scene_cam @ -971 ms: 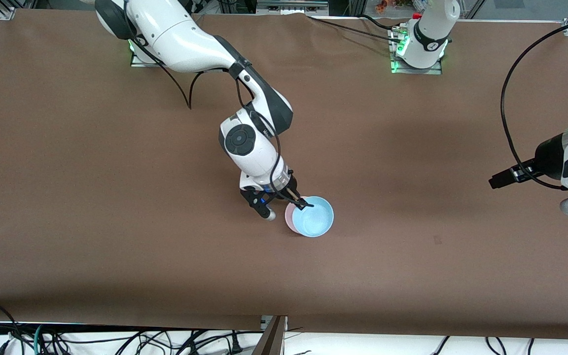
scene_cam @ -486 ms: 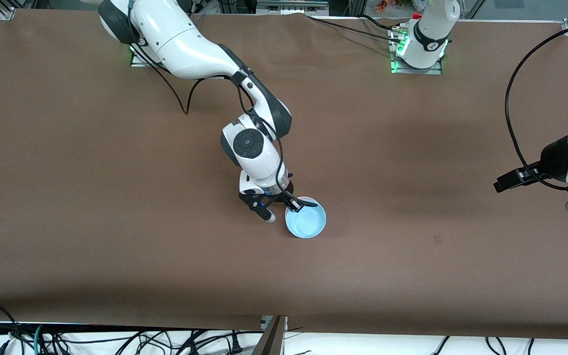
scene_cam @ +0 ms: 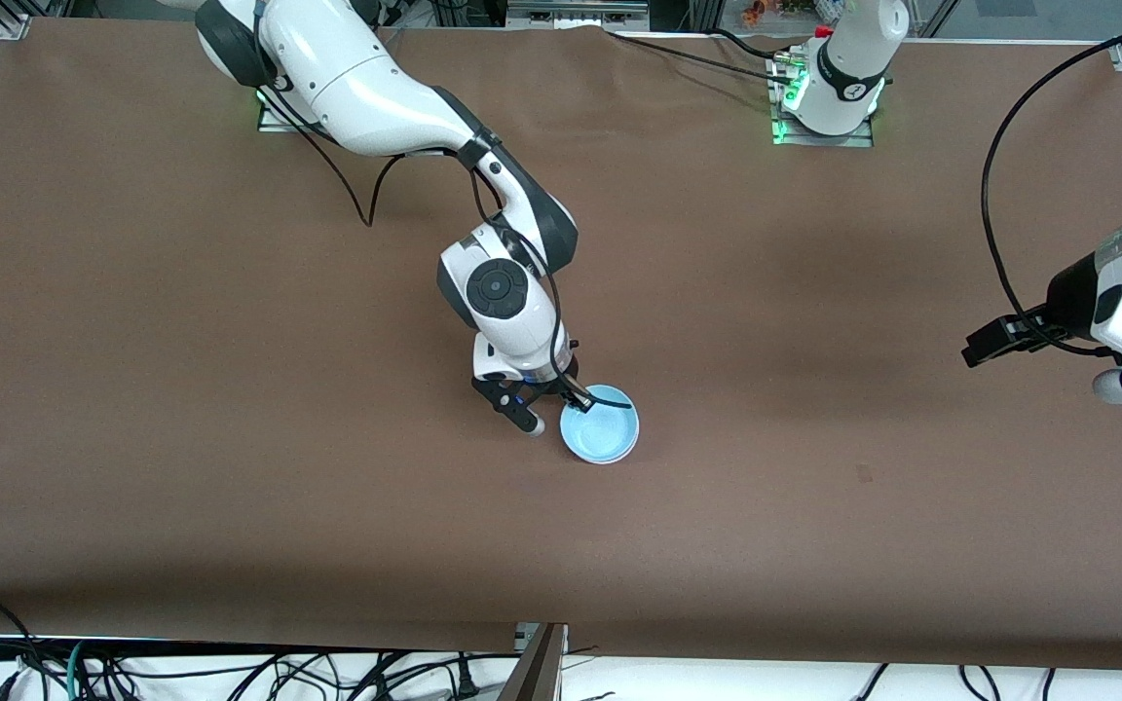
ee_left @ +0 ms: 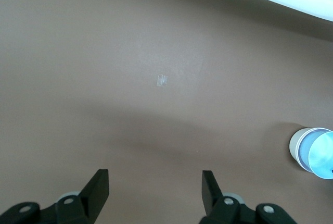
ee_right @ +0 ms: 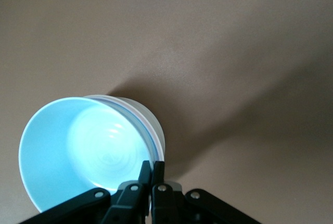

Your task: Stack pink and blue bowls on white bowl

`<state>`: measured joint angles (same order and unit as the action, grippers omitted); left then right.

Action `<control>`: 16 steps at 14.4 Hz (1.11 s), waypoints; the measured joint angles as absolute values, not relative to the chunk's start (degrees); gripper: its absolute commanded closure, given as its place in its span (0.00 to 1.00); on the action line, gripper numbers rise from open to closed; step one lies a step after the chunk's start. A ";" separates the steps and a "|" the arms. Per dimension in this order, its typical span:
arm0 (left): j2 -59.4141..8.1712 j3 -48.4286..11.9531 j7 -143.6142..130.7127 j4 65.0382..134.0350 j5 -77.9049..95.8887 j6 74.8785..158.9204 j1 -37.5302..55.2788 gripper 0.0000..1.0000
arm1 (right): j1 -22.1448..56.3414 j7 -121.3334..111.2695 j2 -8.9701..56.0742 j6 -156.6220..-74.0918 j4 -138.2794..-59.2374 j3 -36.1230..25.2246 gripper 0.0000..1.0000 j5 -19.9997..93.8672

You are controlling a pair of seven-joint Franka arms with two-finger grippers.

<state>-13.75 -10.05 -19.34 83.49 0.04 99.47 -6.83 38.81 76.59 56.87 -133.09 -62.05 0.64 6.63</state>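
Pink rim, which you could see beside the blue bowl (scene_cam: 600, 432) one second ago, no longer shows in the front view: the blue bowl now sits lower and covers what is under it. It has also shifted a little toward the right arm's end of the table. The right gripper (scene_cam: 576, 393) keeps its fingers pressed together on the blue bowl's rim; in the right wrist view you see them pinching that rim (ee_right: 151, 168). You can count one blue bowl, and below it a white bowl (ee_right: 151, 122) whose wall shows in the stack. The left gripper (ee_left: 154, 188) hangs with fingers spread over the bare brown table (scene_cam: 230, 438), at the left arm's end, waiting.
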 measured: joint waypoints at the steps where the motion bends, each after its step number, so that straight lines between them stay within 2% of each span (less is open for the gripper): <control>1: -12.65 -10.05 -19.26 85.80 0.04 101.41 -6.83 0.14 | 38.81 76.59 56.87 -133.06 -62.05 0.64 0.56 6.63; 2: -11.34 -10.08 -19.19 88.45 0.04 103.43 -6.83 0.14 | 38.82 76.59 56.87 -133.04 -62.05 0.64 0.01 6.63; 5: -8.32 -10.13 -19.11 93.86 0.04 106.39 -6.83 0.13 | 38.83 76.61 56.82 -133.04 -61.96 0.64 0.00 6.63; 10: -7.34 -10.12 -19.07 95.14 0.04 106.85 -6.84 0.12 | 37.79 74.96 54.53 -129.26 -60.25 -0.38 0.00 6.53; 12: -7.31 -10.12 -19.05 95.24 0.04 106.91 -6.84 0.10 | 34.19 67.25 50.82 -124.19 -59.83 -0.67 0.00 6.52; 16: -7.30 -10.12 -19.03 95.39 0.04 107.14 -6.84 0.07 | 23.69 49.25 41.28 -106.82 -59.92 -0.79 0.00 6.64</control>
